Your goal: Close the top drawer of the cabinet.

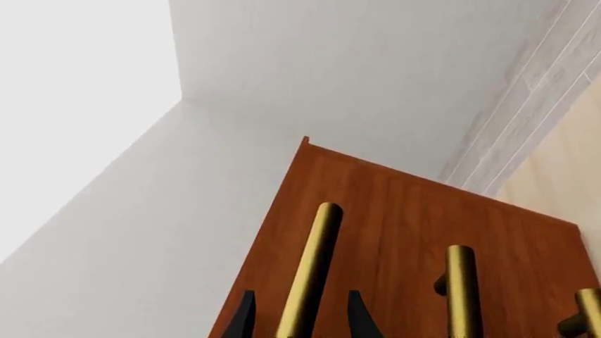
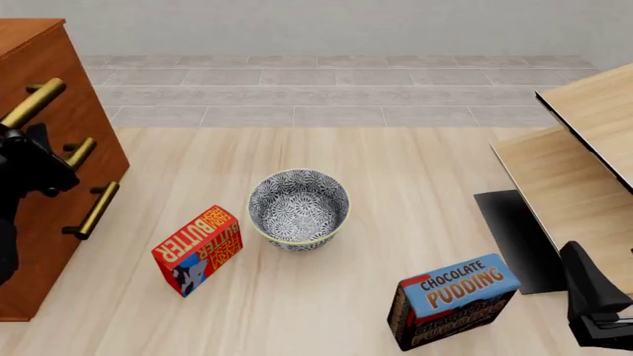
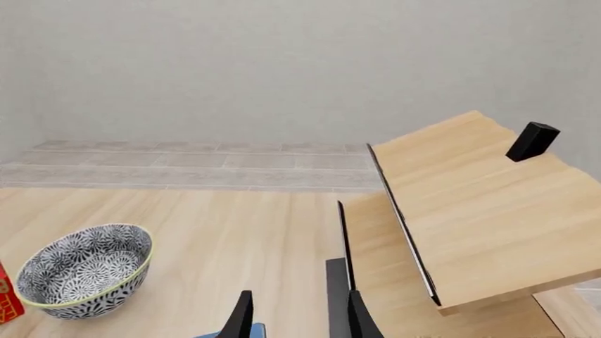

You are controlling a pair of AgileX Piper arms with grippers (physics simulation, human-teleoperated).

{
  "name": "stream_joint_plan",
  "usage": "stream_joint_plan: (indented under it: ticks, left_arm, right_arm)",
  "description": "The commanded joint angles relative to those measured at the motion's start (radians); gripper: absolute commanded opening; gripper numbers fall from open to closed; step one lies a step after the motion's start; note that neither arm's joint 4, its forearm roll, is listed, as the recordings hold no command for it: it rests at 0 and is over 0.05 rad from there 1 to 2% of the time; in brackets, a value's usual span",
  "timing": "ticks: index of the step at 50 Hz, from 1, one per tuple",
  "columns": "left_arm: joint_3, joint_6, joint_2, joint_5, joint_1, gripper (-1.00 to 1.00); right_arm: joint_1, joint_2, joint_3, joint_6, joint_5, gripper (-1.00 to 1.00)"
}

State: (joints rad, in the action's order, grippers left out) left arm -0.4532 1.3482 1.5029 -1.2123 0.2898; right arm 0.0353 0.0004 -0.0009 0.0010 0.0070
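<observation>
The reddish-brown cabinet [image 2: 55, 59] stands at the far left of the front view, with three brass bar handles on its face. The top drawer [image 1: 362, 211] carries the uppermost handle [image 1: 312, 274] [image 2: 35, 102]. My left gripper [image 1: 300, 320] [image 2: 38, 137] is open, and its two dark fingers straddle that handle's lower part without touching it. No drawer seams show, so I cannot tell how far the drawer stands out. My right gripper [image 3: 298, 320] [image 2: 594, 297] hangs open at the near right, holding nothing.
A patterned bowl [image 2: 299, 209] sits mid-floor, with a red butter box [image 2: 198, 250] to its left and a chocolate pudding box [image 2: 453, 300] nearer, to the right. A pale wooden box-like unit and a dark panel [image 2: 514, 237] stand at right.
</observation>
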Motion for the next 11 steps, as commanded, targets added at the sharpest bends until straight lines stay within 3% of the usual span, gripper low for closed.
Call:
stream_joint_plan:
  ticks: [1, 11]
  left_arm:
    - [0.002, 0.004, 0.001, -0.008, 0.063, 1.0]
    - [0.002, 0.008, 0.009, -0.008, 0.09, 1.0]
  right_arm:
    - [-0.003, 0.0, 0.0, 0.002, 0.0, 1.0]
    - [0.0, 0.0, 0.0, 0.002, 0.001, 1.0]
